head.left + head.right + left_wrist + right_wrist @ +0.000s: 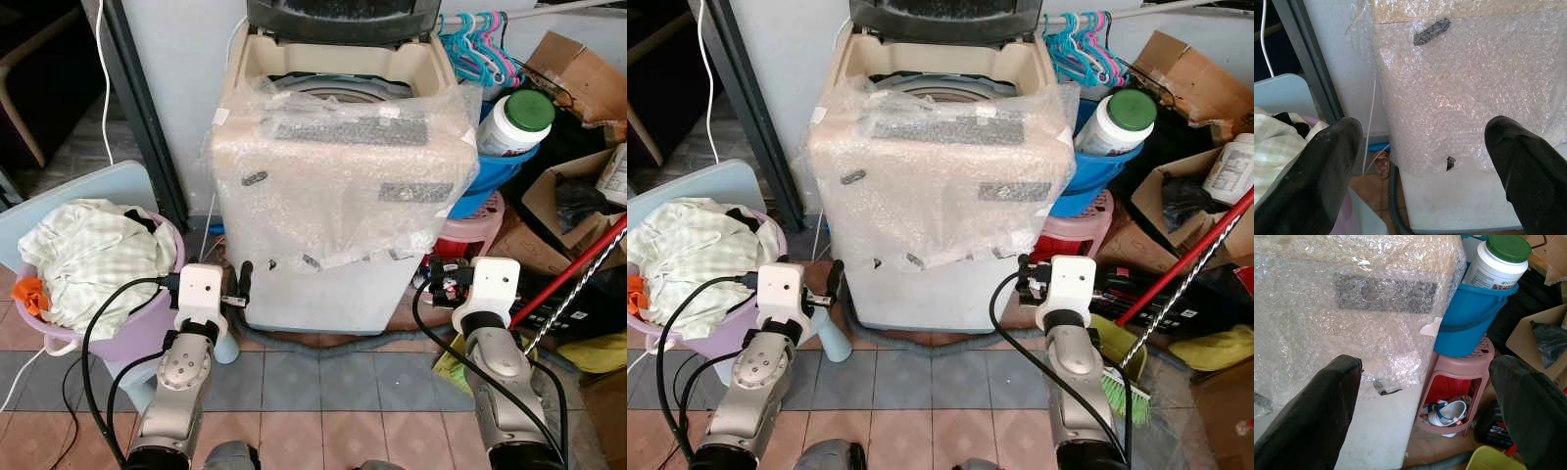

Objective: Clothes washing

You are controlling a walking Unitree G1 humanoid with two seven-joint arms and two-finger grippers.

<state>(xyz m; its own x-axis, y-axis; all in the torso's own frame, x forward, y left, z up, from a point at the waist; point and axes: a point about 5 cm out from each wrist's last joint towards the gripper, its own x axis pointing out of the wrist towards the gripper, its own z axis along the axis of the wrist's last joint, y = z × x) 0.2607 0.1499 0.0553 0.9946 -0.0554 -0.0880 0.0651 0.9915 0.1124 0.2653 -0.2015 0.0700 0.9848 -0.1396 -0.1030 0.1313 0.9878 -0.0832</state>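
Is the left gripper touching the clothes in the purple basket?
Apart. In the left eye view the left gripper, fingers open, hangs before the washing machine, with a gap to the clothes.

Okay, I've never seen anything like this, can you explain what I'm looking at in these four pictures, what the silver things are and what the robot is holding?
This is a humanoid robot standing before a top-loading washing machine wrapped in bubble wrap, its lid up. The two wide pictures come from cameras in its head, looking down. The silver things are its arms. Each ends in an end effector with two black fingers: the left end effector and the right end effector. The two close pictures come from wrist cameras looking along those fingers. Both are open and hold nothing. To the robot's left a lilac basket is heaped with laundry. To its right a blue bucket with a white jar sits on a pink stool.
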